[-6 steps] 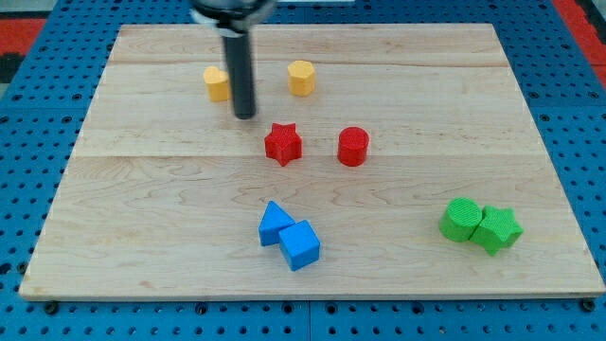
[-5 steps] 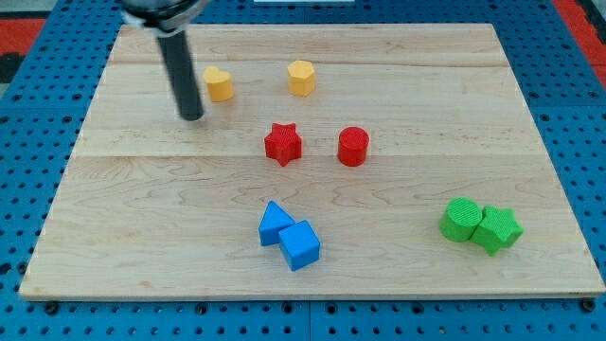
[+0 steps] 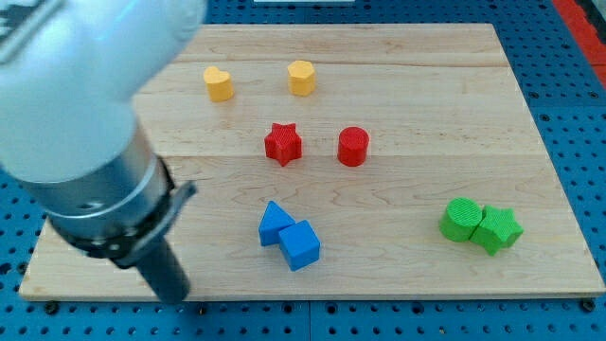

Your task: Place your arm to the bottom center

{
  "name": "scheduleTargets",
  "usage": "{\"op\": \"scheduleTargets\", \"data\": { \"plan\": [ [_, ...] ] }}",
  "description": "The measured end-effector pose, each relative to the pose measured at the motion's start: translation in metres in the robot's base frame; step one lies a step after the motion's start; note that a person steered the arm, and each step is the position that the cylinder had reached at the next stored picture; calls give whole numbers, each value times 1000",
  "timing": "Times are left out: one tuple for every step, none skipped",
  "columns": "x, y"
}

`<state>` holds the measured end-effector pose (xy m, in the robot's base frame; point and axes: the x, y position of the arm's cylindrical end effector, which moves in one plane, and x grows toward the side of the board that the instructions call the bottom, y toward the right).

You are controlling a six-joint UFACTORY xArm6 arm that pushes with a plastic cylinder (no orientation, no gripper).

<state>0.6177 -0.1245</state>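
My arm fills the view's left side, and the dark rod comes down to my tip (image 3: 175, 296) at the board's bottom edge, left of centre. The tip is left of and below the blue triangular block (image 3: 275, 223) and the blue cube (image 3: 301, 244), which touch each other. It touches no block. The wooden board (image 3: 398, 275) lies on a blue pegboard.
A yellow heart block (image 3: 218, 83) and a yellow hexagonal block (image 3: 301, 77) sit near the top. A red star (image 3: 282, 143) and a red cylinder (image 3: 353, 146) sit mid-board. A green cylinder (image 3: 461, 219) touches a green star (image 3: 497, 229) at the right.
My tip has moved from beside the yellow heart near the top down to the bottom edge at the left. The arm's body now covers the board's left part. No block moved.
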Motion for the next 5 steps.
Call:
{"op": "scheduleTargets", "data": {
  "plan": [
    [1, 26],
    [1, 31],
    [1, 56],
    [1, 72],
    [1, 98]
  ]
}}
